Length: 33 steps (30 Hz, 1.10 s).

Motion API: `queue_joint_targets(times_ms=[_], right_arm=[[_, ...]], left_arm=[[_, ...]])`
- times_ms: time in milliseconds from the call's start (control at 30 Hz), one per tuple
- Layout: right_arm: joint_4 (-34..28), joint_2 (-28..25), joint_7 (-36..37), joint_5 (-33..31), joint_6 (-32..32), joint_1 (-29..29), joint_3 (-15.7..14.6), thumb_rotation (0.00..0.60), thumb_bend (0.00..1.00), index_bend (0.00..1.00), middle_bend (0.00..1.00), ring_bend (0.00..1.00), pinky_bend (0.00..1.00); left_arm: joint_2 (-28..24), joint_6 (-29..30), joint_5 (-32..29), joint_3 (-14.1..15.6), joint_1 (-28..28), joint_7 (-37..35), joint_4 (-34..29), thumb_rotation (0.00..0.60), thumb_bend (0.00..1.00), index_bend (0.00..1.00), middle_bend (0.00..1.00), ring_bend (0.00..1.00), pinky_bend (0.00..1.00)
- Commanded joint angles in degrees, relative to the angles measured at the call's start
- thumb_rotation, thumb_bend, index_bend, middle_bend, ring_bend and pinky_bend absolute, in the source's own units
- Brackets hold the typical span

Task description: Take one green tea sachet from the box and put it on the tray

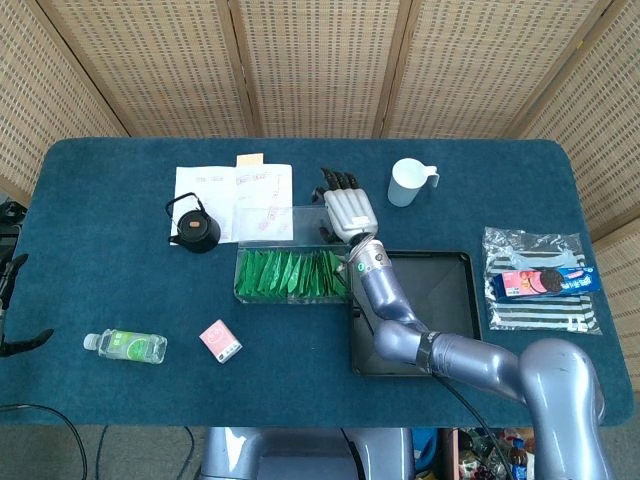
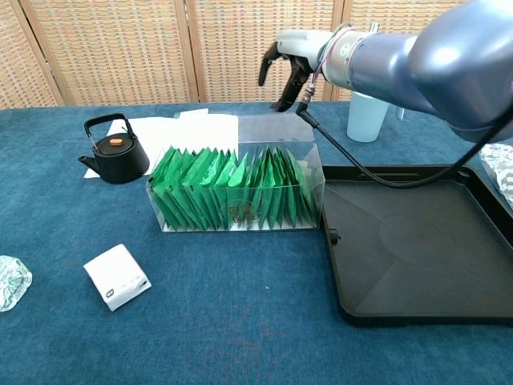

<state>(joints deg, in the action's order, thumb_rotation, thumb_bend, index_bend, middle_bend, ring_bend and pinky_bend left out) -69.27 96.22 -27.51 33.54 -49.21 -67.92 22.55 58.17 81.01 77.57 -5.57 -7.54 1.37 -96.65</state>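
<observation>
Running left to right along the blue counter [image 1: 100, 200], the scene is placed here relative to the clear box [image 1: 292, 272] of green tea sachets [image 2: 232, 192]. Far to the left of the box, a water bottle [image 1: 126, 346] is seen lying on its side in the head view; only its end [image 2: 12, 281] is caught at the edge of the chest view. At the head view's left edge, dark fingers of the left robot hand [image 1: 15, 310] are glimpsed; whether they are spread or closed cannot be told. A small white packet [image 1: 220, 340] is set in front of the box to its left, and a black kettle [image 2: 116, 152] is set behind its left end, resting partly on white papers [image 1: 235, 200].

The box is seen packed with upright sachets, its clear lid [image 2: 272, 128] hinged open and lying back behind it. The right robot hand [image 2: 290, 68] is held above the lid behind the box's right end, fingers loosely curled and parted, with nothing gripped. In the head view its back is shown from above; in the chest view it is shown from the side.

The black tray [image 2: 417, 241] is placed directly right of the box and carries no sachet. A pale cup [image 1: 410, 182] is stood behind the tray. Snack packets [image 1: 540, 280], well right of the box, are shown whole in the head view only.
</observation>
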Motion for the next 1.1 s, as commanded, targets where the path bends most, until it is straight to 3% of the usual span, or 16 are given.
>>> queue_joint_targets(times_ms=[33,167,367,733,1100], right_arm=[[-7.2,-4.5,9.4,16.4,1.8,3.9,-3.1,0.600,0.33,0.35,0.05,0.01,0.00],[-9.2,-6.8,13.6,26.0,2.3,5.5,-5.8,0.600,0.25,0.35,0.07,0.01,0.00],[-8.6,-7.6,18.2,35.9,2.2,6.2,-8.9,0.600,0.25,0.38,0.10,0.01,0.00],[-7.1,-6.5,17.7,39.0,4.1,5.5,-10.9,0.600,0.27,0.40,0.11,0.01,0.00],[-4.8,-3.7,17.4,37.2,4.6,5.0,-9.6,0.600,0.32,0.41,0.12,0.01,0.00]], left_arm=[[-0.1,0.1,0.1,0.0,0.0,-0.1,-0.1,0.600,0.06,0.00,0.00,0.00,0.00],[-0.1,0.3,0.6,0.2,0.1,0.0,-0.2,0.600,0.06,0.00,0.00,0.00,0.00],[0.0,0.7,1.4,0.4,0.3,0.2,-0.5,0.600,0.06,0.00,0.00,0.00,0.00],[-0.1,0.8,1.8,0.6,0.3,0.1,-0.5,0.600,0.06,0.00,0.00,0.00,0.00],[-0.1,0.8,1.9,0.6,0.3,0.0,-0.5,0.600,0.06,0.00,0.00,0.00,0.00]])
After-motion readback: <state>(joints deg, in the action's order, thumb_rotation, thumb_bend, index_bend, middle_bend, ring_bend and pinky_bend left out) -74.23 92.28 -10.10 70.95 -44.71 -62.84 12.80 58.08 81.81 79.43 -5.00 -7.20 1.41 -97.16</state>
